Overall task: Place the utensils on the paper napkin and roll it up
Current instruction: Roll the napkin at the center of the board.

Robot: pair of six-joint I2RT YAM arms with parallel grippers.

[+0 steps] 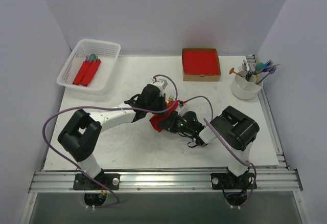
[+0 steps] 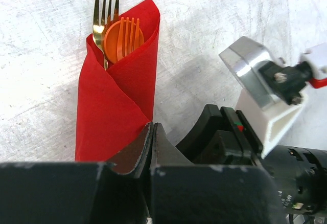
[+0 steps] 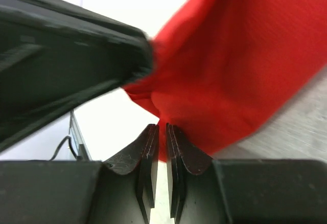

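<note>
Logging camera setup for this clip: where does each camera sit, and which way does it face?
Top external: above and behind the bases, looking down on the table; both arms show.
Left wrist: on the left arm, facing past the shut left gripper at the paper napkin wrapping a metal fork and orange fork.
Right wrist: behind the right gripper, pressed close to the napkin.
All three share the napkin.

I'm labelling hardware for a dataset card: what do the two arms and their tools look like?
The left arm and right arm share chunky black joint housings and white links. A purple cable loops along each. The left tool and right tool have two flat, dark, tapering fingers.
</note>
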